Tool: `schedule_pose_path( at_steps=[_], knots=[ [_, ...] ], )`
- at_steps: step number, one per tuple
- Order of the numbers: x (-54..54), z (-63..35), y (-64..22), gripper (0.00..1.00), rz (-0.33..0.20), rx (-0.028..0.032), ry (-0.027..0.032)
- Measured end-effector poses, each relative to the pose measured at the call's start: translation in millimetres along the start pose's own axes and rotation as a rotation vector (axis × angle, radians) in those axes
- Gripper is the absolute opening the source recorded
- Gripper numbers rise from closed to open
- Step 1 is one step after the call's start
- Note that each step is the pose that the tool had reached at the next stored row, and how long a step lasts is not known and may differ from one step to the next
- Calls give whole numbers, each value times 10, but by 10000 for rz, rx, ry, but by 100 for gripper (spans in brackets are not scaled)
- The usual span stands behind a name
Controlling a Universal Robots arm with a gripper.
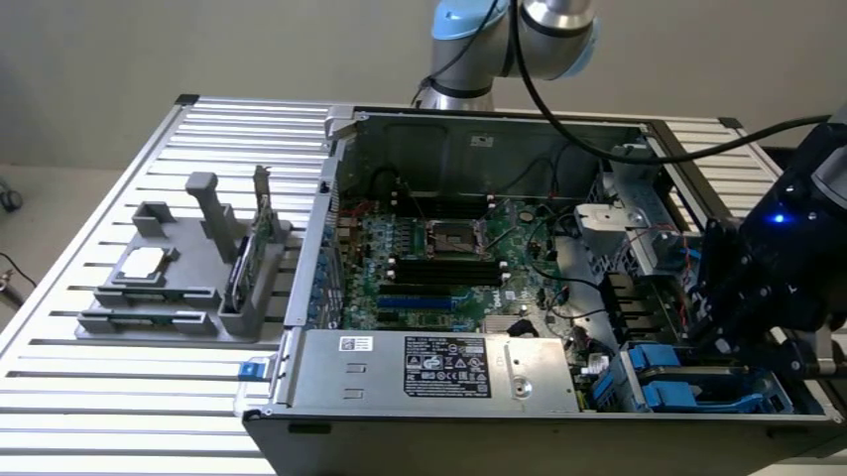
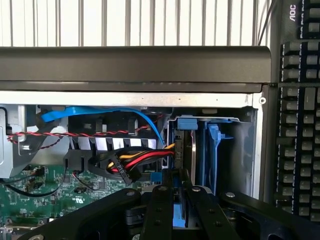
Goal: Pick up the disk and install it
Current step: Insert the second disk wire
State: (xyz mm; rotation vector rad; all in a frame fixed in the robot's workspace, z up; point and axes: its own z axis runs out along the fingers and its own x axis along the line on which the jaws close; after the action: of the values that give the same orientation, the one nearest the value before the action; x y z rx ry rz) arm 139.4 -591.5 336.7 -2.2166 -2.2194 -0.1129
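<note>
The disk stands on edge in the drive bay at the corner of the open computer case, its grey side and blue carrier frame facing the wrist camera. My gripper sits right over it, with its black fingers shut on the carrier's blue edge. In the exterior view the gripper hangs low over the drive bay at the case's near right corner, just above the blue carriers.
A second blue carrier stands close beside the disk. Red, yellow and black cables and a blue cable run next to the bay. The motherboard, power supply, a grey fixture and a keyboard lie around.
</note>
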Motion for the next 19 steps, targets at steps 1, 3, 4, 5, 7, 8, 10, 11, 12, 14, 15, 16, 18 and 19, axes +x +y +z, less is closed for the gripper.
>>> schedule_pose_path(
  at_steps=[1,3,4,5,7,8,10,11,12,14,15,16,18,19],
  knots=[
    [-4,5,0,17,1,0,20],
    [-15,16,-1,17,4,0,70],
    [-23,22,-1,17,5,0,96],
    [-33,28,-1,17,7,0,130],
    [-53,37,-1,17,10,0,199],
    [-63,39,-1,17,11,0,237],
    [-80,39,0,17,15,2,309],
    [-88,38,0,17,17,5,345],
    [-96,39,1,18,18,7,377],
    [-108,45,1,25,21,17,443],
    [-111,38,0,25,23,22,445],
    [-112,23,1,25,24,27,448],
    [-112,-24,3,25,25,34,468],
    [-112,-52,5,25,26,36,477]
  ],
)
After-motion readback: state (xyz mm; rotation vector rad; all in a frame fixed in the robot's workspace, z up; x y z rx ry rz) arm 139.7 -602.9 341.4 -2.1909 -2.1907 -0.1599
